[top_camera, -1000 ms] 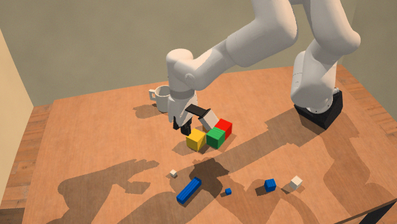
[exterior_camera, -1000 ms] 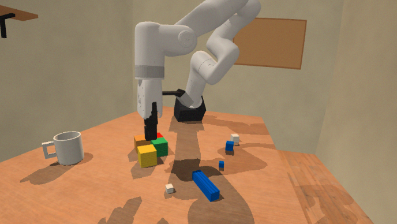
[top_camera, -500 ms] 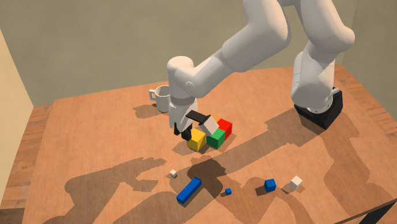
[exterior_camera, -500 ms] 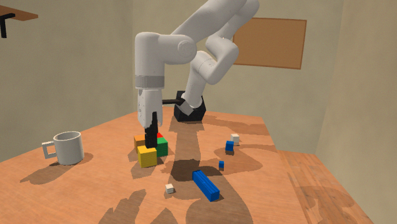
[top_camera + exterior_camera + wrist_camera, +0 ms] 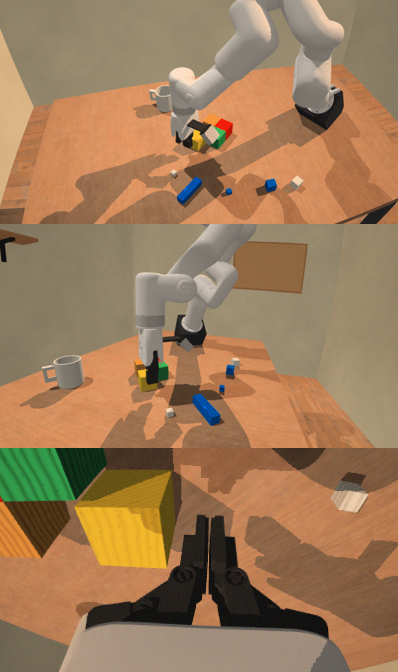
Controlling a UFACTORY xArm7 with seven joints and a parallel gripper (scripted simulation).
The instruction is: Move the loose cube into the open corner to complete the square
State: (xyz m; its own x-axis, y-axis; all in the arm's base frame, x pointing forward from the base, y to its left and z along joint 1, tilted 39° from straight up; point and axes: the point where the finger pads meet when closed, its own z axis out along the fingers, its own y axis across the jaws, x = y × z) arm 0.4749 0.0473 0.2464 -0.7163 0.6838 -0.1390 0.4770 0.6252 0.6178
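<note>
The yellow loose cube (image 5: 198,141) sits on the table at the near-left corner of the group, beside the green cube (image 5: 220,138), with the orange cube (image 5: 212,119) and red cube (image 5: 225,126) behind. In the wrist view the yellow cube (image 5: 127,518) stands slightly turned, with a wide gap to the orange cube (image 5: 25,528) and a narrow one to the green cube (image 5: 50,473). My gripper (image 5: 209,533) (image 5: 147,381) is shut on nothing, low at the table, close by the yellow cube's outer side. It also shows in the exterior view (image 5: 152,377), in front of the yellow cube. I cannot tell whether the fingers touch it.
A white mug (image 5: 163,98) stands behind and left of the cubes. Toward the front lie a blue bar (image 5: 189,190), a small white cube (image 5: 173,173), a tiny blue cube (image 5: 228,191), a blue cube (image 5: 271,185) and a white cube (image 5: 297,182). The arm's base (image 5: 319,111) is at the back right.
</note>
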